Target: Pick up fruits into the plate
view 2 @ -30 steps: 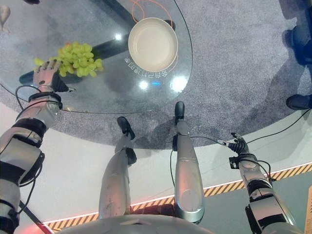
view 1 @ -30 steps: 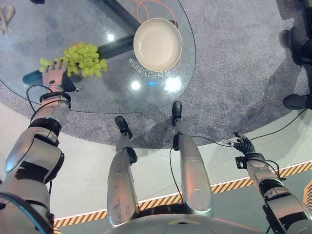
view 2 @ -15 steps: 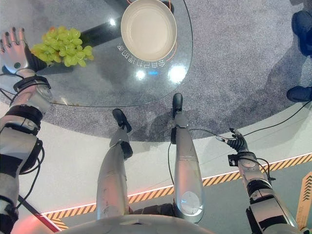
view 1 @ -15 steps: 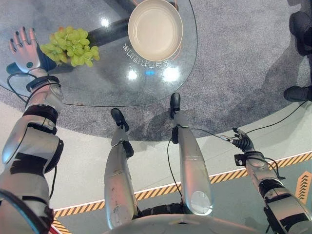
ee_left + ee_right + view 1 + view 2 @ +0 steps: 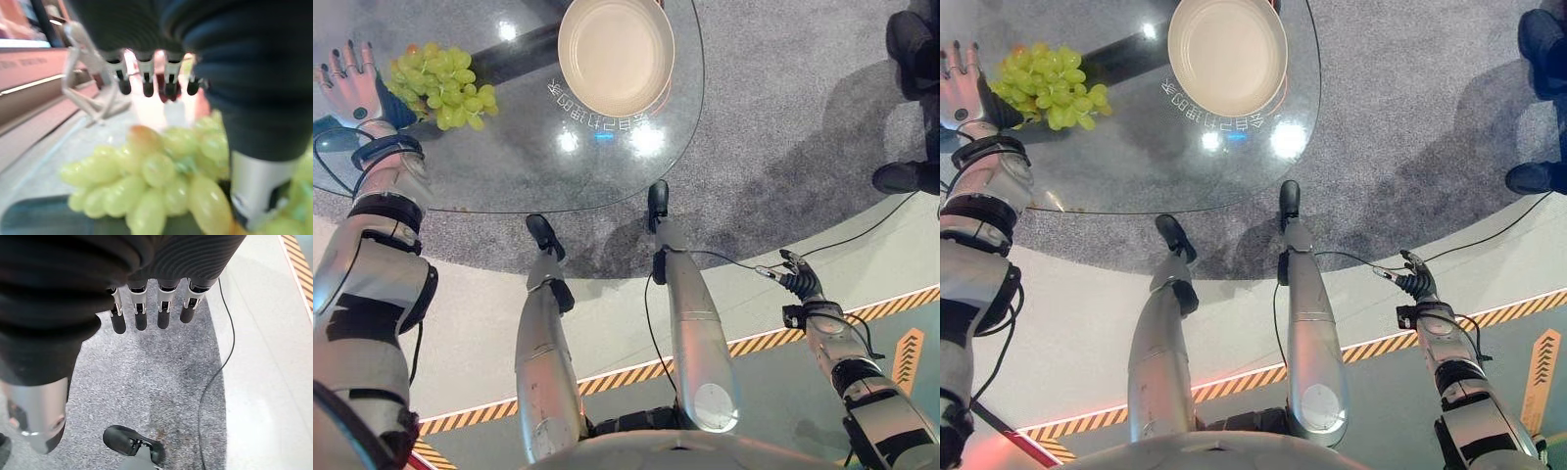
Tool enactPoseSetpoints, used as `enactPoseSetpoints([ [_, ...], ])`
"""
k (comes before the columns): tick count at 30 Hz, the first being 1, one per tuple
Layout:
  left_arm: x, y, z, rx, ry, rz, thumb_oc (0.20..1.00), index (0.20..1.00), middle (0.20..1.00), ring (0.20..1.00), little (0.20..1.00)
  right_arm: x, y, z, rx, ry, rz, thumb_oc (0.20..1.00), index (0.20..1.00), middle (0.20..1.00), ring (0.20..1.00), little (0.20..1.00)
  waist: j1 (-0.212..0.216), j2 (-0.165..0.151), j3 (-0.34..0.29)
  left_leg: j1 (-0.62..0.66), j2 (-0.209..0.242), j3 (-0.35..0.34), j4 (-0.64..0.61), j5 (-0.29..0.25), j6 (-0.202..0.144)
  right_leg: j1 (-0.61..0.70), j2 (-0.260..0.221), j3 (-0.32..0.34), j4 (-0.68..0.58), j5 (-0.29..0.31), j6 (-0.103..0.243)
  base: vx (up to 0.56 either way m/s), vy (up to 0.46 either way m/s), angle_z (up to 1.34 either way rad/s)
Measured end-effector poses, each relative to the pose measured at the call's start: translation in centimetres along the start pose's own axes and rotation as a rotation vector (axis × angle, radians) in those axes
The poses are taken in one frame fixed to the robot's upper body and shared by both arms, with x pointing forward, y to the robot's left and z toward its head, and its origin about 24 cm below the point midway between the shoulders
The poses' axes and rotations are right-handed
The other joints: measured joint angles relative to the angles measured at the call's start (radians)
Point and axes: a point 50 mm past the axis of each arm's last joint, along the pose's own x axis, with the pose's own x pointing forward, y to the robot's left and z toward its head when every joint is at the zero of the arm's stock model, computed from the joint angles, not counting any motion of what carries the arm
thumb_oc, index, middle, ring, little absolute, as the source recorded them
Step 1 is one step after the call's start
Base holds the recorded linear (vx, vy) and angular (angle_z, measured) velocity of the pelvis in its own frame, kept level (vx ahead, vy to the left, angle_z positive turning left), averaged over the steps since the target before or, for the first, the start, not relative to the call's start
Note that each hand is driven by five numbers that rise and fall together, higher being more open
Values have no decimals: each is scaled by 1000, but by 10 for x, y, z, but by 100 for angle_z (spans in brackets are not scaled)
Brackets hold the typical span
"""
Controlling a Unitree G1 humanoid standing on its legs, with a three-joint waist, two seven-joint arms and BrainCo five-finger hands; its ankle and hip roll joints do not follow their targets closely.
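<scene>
A bunch of green grapes (image 5: 434, 82) lies on the round glass table (image 5: 509, 147), at its left side. My left hand (image 5: 352, 80) is open, fingers straight, just left of the bunch and beside it. Seen from the left wrist, the grapes (image 5: 161, 181) lie under the straight fingers (image 5: 146, 78), not held. A cream plate (image 5: 615, 54) stands empty at the table's far middle, to the right of the grapes. My right hand (image 5: 797, 281) hangs open low at the right, over the floor, far from the table.
A dark bar under the glass runs from the plate toward the grapes. A person's dark shoes (image 5: 906, 176) stand on the grey carpet at the right. A yellow-and-black striped line (image 5: 754, 343) crosses the floor near my right arm.
My left hand has shifted from below the grapes to their left side, fingers still straight. The whole scene has slid up and left as the camera moved. The right hand stayed put.
</scene>
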Motion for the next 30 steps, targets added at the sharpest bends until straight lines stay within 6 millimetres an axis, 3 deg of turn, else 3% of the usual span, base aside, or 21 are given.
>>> enactPoseSetpoints([
  [4,-2,-6,2,45,-62,-80,1000,1000,1000,1000,1000,1,0,6,11,-22,-6,1000,1000,1000,1000,1000,-5,-2,-1,-3,3,9,2,-8,-2,-7,3,8,-3,1,0,35,38,-6],
  [10,7,0,-2,123,-103,-246,1000,1000,1000,1000,1000,3,-8,15,5,-49,-21,1000,1000,1000,1000,1000,-10,-2,-1,0,3,17,1,-11,-3,-7,3,12,-7,1,0,5,71,-2],
  [16,8,-3,-12,142,-24,-421,1000,1000,1000,1000,1000,4,-18,23,-10,-76,-44,1000,1000,1000,1000,1000,-16,-2,-1,1,2,27,1,-16,-4,-10,3,19,-10,1,0,10,44,-3],
  [22,8,-2,-20,169,53,-438,1000,1000,1000,1000,1000,5,-32,32,-12,-105,-86,1000,1000,1000,1000,1000,-21,-1,-1,2,3,33,0,-18,-6,-15,4,25,-10,1,0,1,4,-2],
  [28,6,-4,-27,345,59,-445,1000,1000,1000,1000,1000,5,-35,34,-12,-104,-93,1000,1000,1000,1000,1000,-19,-1,-1,2,4,33,0,-18,-6,-15,5,25,-9,1,0,0,0,0],
  [29,4,-6,-29,392,58,-456,871,871,871,871,871,5,-36,34,-10,-103,-94,1000,1000,1000,1000,1000,-18,-1,-1,2,4,33,0,-18,-6,-16,5,25,-9,1,0,0,0,0],
  [30,3,-7,-31,418,60,-456,821,821,821,821,821,5,-36,34,-10,-104,-95,1000,1000,1000,1000,1000,-18,-1,-1,2,4,33,0,-18,-6,-16,5,25,-9,1,0,0,0,0],
])
